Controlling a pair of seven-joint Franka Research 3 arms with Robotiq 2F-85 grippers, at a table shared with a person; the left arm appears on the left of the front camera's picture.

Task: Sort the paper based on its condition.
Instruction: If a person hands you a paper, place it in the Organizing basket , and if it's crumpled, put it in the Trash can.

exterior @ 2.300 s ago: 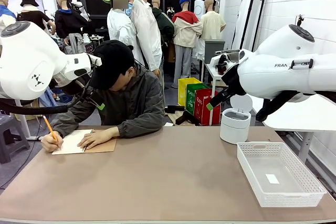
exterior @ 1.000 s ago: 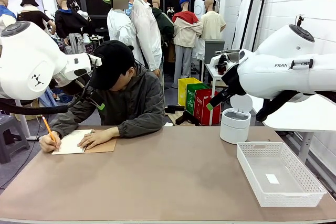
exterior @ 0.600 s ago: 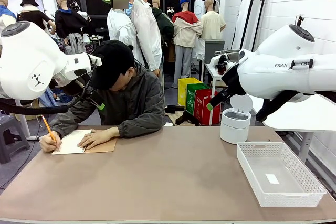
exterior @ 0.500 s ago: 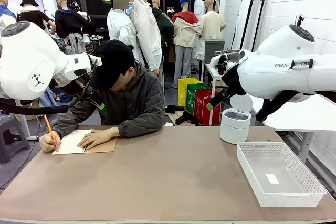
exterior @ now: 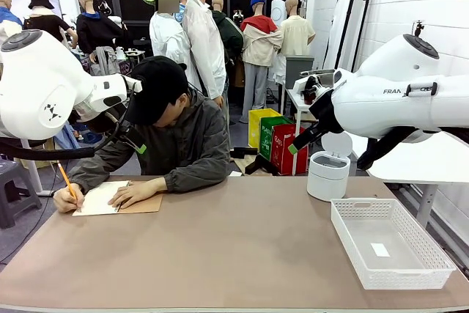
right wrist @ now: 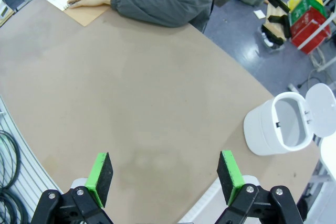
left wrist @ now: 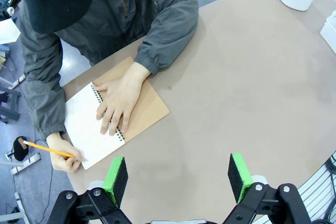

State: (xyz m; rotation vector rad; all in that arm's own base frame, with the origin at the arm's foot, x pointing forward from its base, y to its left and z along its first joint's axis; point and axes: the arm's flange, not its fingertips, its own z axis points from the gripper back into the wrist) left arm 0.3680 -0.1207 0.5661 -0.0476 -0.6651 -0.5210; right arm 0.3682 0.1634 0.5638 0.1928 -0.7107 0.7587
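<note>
- The left gripper (left wrist: 177,176) hung over the near part of the table, its green-padded jaws standing wide apart with nothing between them.
- The right gripper (right wrist: 164,174) hovered likewise, jaws spread and empty.
- The broad brown table (exterior: 242,247) lay bare beneath both.
- A white perforated plastic basket (exterior: 350,243) sat near the table's right edge, and a round white bin with its flip lid raised (exterior: 327,175) stood just beyond it.
- The thin white sheet of paper (left wrist: 86,132) lay at the far left, beside the brown card cover of an open spiral-bound notebook (left wrist: 147,111); whether it was bound or loose could not be told.
- The person's flat hand (left wrist: 119,100) pressed on the sheet at the spiral, and the other hand (left wrist: 67,153) held a yellow pencil (left wrist: 44,149) at its outer edge.
- Judged by look, the sheet would be very light, limp and easily creased. It would slide on the smooth top, so an edge lifted or handed over would suit a pinch better than the flat middle.
</note>
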